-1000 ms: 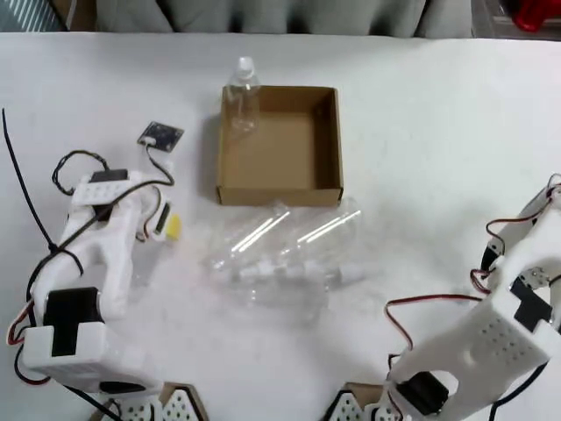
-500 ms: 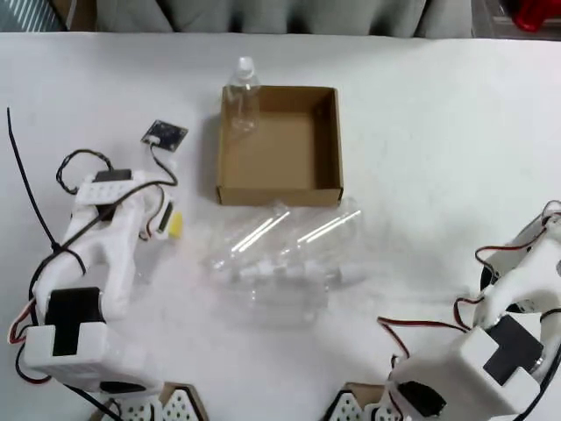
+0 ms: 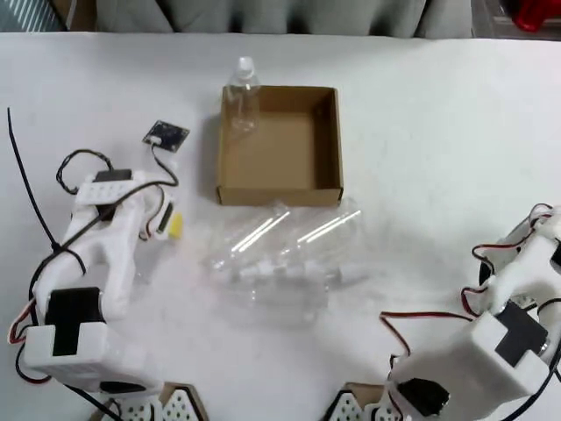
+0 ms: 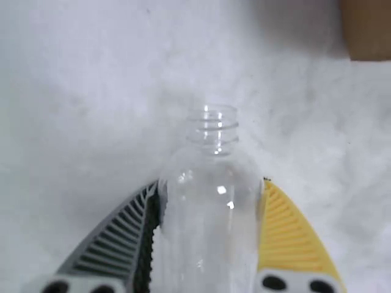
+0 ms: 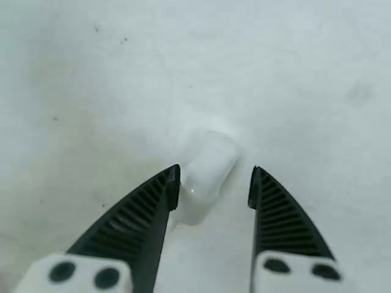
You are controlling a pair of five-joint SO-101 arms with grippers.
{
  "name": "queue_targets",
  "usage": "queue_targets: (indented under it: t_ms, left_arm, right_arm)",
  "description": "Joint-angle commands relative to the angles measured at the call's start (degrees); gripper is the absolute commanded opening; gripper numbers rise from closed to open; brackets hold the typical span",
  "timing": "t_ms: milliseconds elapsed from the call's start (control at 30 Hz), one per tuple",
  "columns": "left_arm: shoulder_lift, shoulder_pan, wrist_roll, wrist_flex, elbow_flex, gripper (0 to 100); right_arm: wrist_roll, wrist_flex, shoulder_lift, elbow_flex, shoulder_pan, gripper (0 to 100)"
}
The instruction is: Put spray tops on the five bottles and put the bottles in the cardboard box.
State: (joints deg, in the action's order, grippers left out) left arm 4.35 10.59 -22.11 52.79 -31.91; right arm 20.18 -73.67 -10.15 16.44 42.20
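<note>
Bottles of this thin clear plastic should handle light and a little springy. A hard squeeze would dent the wall, and the smooth round side may slip. I judge the best hold is across the straight body below the shoulder, leaving the threaded neck free.

The left tool (image 4: pixel 211 186) grips its bottle (image 4: pixel 211 226) that way. Its grey and yellow fingers are clamped on either side of the body, and the bare neck points away from the tool.

The right tool (image 5: pixel 214 172) is spread around a white spray top (image 5: pixel 206 171) lying on the table (image 5: pixel 91 73). One finger touches the top and the other stands just clear. The top looks small, stiff and apt to skid, so a square pinch across its body seems wise.

By count:
- **Box:** one cardboard box (image 3: pixel 280 189) sits between the two tools and farther out.
- **Bottles:** one upright bottle (image 3: pixel 241 92) with a top on stands at the box's far corner, inside or outside I cannot tell. One more is in the left tool. A heap of clear bottles (image 3: pixel 280 254) lies just before the box, seemingly three, but they overlap too much to be sure.
- **Spray tops:** two are plain to see, and white bits in the heap may be more.
</note>
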Motion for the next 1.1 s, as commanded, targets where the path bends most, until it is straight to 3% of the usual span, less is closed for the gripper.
queue_targets:
  t_ms: [0,233,367,600,867,1067]
  left_arm:
    - [-2.9,-1.1,-1.1,-1.3,1.0,2]
    - [-2.9,-1.1,-1.1,-1.3,1.0,2]
    - [-2.9,-1.1,-1.1,-1.2,1.0,2]
    - [-2.9,-1.0,-1.2,-1.3,0.6,2]
    - [-2.9,-1.0,-1.4,-1.3,0.4,2]
    - [-2.9,-1.0,-1.4,-1.2,0.4,2]
  right_arm:
    - [1.5,3.4,-1.5,-0.5,-0.7,15.2]
    - [3.2,6.2,-5.8,-0.5,-2.3,14.6]
    - [3.1,6.2,-4.7,-0.6,-1.5,0.9]
    - [2.8,0.9,2.1,-0.6,-0.9,1.8]
    - [-8.1,-8.6,17.8,-0.3,-3.9,1.6]
    - [-13.2,-14.3,28.7,-0.2,-14.1,1.6]
